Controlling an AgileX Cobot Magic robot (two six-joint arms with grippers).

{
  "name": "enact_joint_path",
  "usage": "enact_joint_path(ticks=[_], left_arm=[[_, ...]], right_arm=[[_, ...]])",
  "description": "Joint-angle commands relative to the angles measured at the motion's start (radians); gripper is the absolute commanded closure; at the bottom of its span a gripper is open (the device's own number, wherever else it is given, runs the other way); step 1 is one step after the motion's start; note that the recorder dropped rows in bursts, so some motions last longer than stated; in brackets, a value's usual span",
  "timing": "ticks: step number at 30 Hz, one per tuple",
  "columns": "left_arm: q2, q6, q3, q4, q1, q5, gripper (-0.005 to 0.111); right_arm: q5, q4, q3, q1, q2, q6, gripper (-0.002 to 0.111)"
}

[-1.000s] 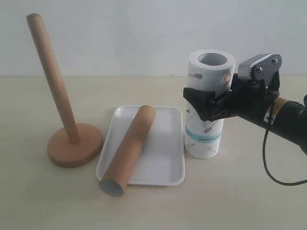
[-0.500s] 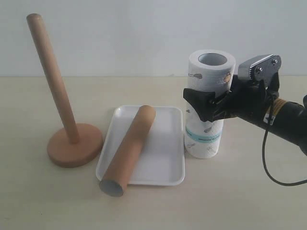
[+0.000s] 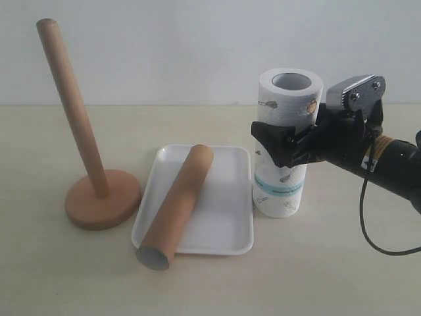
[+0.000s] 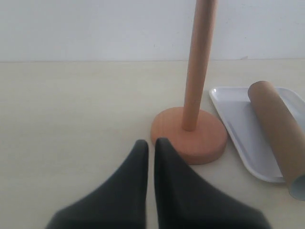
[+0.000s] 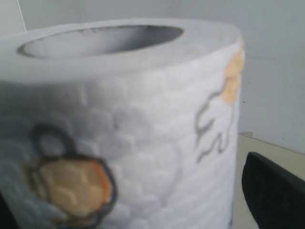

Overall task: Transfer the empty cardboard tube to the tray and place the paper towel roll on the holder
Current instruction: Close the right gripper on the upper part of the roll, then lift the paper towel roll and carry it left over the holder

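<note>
- Empty cardboard tube (image 3: 176, 205): plain brown, hollow, lying slantwise on the tray (image 3: 227, 220), grey open end overhanging its near left corner
- Tray: shallow, white, flat mid-surface (image 3: 329, 276)
- Paper towel roll (image 3: 281, 192): white, printed, upright just beside the tray's right edge
- Holder (image 3: 102, 201): wooden disc, tall bare dowel, near the tray's left edge

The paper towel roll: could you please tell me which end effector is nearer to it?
Right. The right end effector straddles the paper towel roll, open. The left end effector, shut, is by the holder, across the tray from the roll.
</note>
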Motion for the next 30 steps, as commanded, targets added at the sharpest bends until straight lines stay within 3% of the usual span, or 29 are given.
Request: enact_joint_path(ticks=[1,6,9,14,18,30], left_arm=[[-0.003,0.005,0.003,-0.006,0.003,-0.002,0.103],[-0.003,0.005,0.003,-0.006,0.003,-0.002,0.103],[-0.003,0.005,0.003,-0.006,0.003,-0.002,0.103],[-0.003,0.005,0.003,-0.006,0.003,-0.002,0.103],[-0.003,0.005,0.003,-0.006,0.003,-0.002,0.103],[-0.003,0.005,0.003,-0.006,0.003,-0.002,0.103]], right_arm=[[-0.004,0.004,-0.004,0.003,0.000,0.001,0.003],[-0.004,0.004,-0.004,0.003,0.000,0.001,0.004],[-0.004,0.006,-0.004,0.003,0.000,0.001,0.012],[-0.002,0.003,-0.004,0.003,0.000,0.007,0.058],[-0.002,0.003,-0.004,0.003,0.000,0.024,0.106],[0.005,0.003,-0.004,0.003,0.000,0.033,0.107]])
